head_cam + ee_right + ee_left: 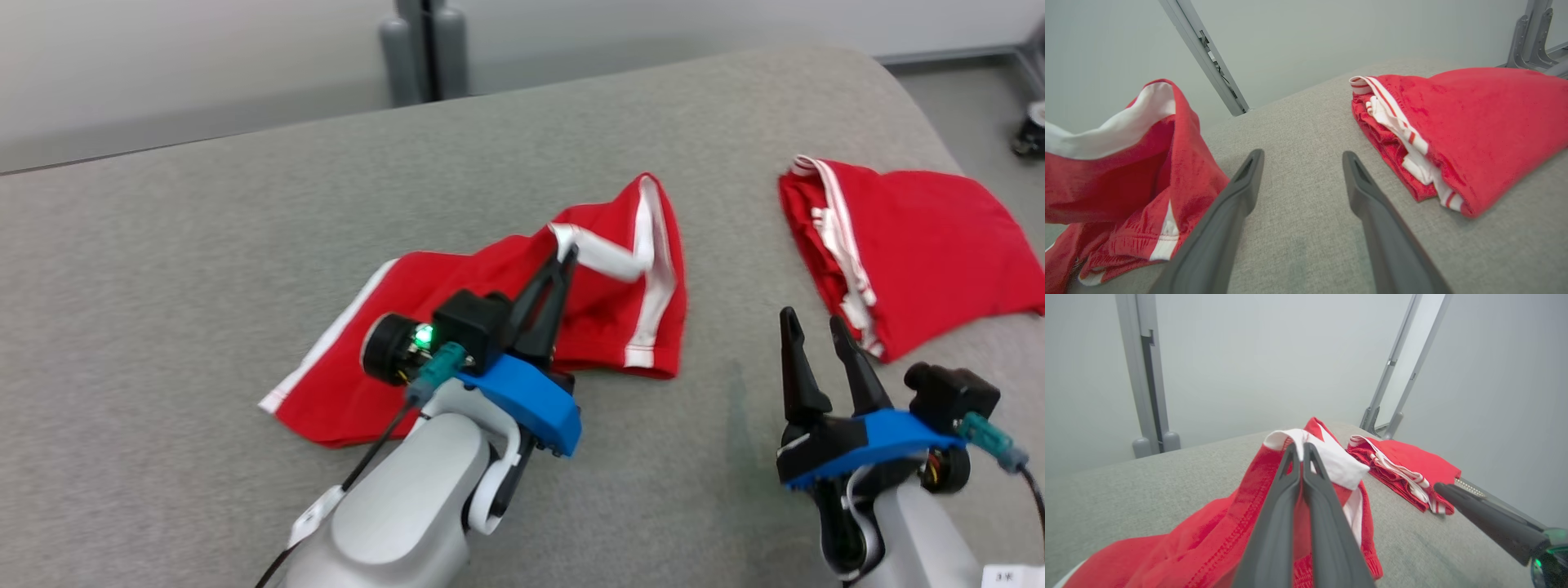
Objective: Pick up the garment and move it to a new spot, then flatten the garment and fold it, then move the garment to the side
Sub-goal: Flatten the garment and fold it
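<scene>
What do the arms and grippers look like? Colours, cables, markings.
Left gripper and right gripper match: long dark tapered fingers, blue wrist bracket, pale grey forearm, black camera with teal plug and cable. Green light beside the left camera.

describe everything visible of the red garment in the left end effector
Red shorts with white side stripes and stitched hems, thin knit-looking fabric. Crumpled and unfolded on the grey padded surface, left of a second folded red garment. The left end effector is shut on a white-trimmed edge, raised into a peak.
</scene>
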Motion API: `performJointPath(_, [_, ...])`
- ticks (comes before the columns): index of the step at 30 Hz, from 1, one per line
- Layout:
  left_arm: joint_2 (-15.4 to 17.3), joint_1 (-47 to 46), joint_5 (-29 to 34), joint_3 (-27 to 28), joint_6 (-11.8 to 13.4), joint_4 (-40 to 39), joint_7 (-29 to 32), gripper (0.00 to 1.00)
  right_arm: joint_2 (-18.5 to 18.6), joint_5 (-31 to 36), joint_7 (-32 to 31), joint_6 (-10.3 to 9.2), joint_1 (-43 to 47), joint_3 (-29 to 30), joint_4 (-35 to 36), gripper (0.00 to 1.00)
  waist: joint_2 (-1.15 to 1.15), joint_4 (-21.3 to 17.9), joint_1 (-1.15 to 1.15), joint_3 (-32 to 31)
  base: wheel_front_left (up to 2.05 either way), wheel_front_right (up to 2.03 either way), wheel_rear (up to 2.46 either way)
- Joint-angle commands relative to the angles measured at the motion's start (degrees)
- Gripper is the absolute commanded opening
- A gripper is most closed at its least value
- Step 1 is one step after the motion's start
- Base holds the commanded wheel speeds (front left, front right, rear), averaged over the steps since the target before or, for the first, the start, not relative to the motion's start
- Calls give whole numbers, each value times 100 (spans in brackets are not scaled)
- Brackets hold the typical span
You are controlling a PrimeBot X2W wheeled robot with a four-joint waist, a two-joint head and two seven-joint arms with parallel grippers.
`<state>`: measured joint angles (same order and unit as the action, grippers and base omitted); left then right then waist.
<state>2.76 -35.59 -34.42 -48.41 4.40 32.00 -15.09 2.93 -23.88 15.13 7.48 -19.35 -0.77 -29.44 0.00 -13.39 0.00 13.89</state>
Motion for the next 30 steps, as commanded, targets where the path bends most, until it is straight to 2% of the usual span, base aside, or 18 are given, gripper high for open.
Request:
performJointPath(1, [25,209,137,310,86,-238,-7,0,5,17,-2,3,144,13,-48,100,0,177,0,-26,0,0,0])
performJointPath(5, [15,637,523,1065,197,-600,-4,0,10,22,-2,3,323,-55,-130,100,0,566,0,-187,0,0,0])
performJointPath(11, [11,1275,894,2071,168,-346,-4,0,13,-144,-2,3,539,-529,-172,100,0,892,0,-335,0,0,0])
performJointPath(22, [11,1955,1324,3733,116,355,-4,0,11,-238,-2,3,727,-1306,-239,100,0,762,0,-288,0,0,0])
performJointPath(23, [13,1985,1381,3844,113,328,-5,4,16,-259,-2,3,755,-1420,-227,100,0,755,0,-276,0,0,0])
performJointPath(24, [12,2035,1398,3923,94,322,-4,35,37,-304,-2,3,793,-1532,-227,100,0,754,0,-261,0,0,0])
performJointPath(25, [12,2073,1421,3976,77,304,-4,84,63,-351,-2,3,828,-1642,-227,100,0,760,0,-247,0,0,0])
performJointPath(26, [12,2095,1446,3995,78,270,-4,100,94,-398,-3,3,847,-1753,-232,100,0,774,0,-234,0,0,0])
performJointPath(30, [10,2146,1442,4006,97,144,-4,100,199,-576,-2,3,838,-2088,-346,100,0,862,0,-196,0,0,0])
